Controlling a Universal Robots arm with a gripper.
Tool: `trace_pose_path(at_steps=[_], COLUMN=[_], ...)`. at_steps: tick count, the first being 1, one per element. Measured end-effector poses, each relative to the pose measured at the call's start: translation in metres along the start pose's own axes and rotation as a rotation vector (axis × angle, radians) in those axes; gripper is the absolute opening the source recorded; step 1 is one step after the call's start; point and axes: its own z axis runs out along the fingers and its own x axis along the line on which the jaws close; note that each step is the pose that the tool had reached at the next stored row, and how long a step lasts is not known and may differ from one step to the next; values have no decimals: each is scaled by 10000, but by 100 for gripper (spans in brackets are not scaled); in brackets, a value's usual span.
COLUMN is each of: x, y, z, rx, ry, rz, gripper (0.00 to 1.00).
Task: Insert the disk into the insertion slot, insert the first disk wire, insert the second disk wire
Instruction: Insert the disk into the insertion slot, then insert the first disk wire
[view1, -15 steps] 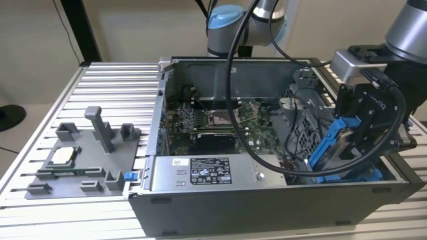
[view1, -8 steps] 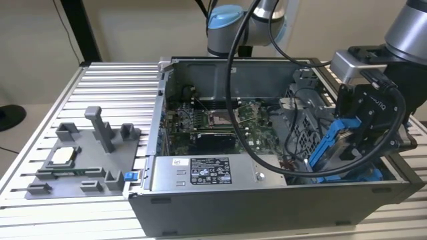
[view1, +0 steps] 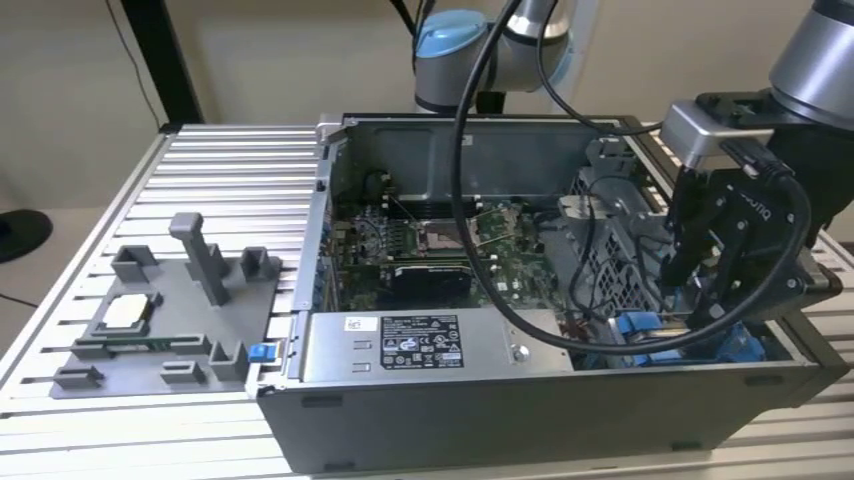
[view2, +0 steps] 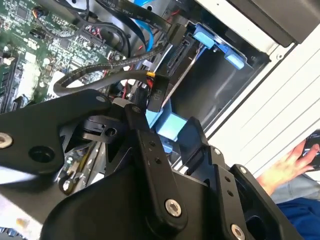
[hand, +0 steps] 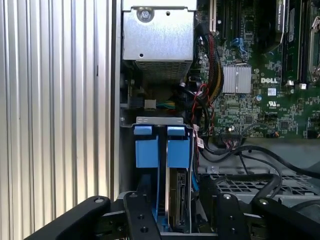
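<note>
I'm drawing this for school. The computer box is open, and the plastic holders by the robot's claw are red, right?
Not red. The plastic holders by the gripper are bright blue, as the first wrist view shows. The computer box is open, as you said.

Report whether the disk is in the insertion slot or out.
In. In the first wrist view the disk stands on edge inside the insertion slot; whether it is fully seated, cannot tell.
</note>
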Motion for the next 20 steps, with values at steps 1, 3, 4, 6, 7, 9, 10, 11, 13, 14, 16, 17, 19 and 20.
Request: trace_pose_path(at_steps=[1,3,4,6,7,9,10,11,13,14,16,17,19,20], x=[0,2,3,5,5,2,-1,-4,-14,-15,-15,-15,-16,-16], y=[1,4,6,10,11,13,14,14,15,15,15,15,15,15], z=[-22,-112,-159,-250,-295,-351,-369,-379,-384,-385,-385,-385,-385,-385], rx=[0,-1,0,0,0,0,-1,-1,-1,-1,-1,-1,-1,-1], ry=[-2,-1,0,1,0,12,18,24,30,32,32,32,32,32], rz=[0,1,1,1,1,1,1,1,1,1,1,1,1,1], gripper=[100,100,100,100,100,100,100,100,100,100,100,100,100,100])
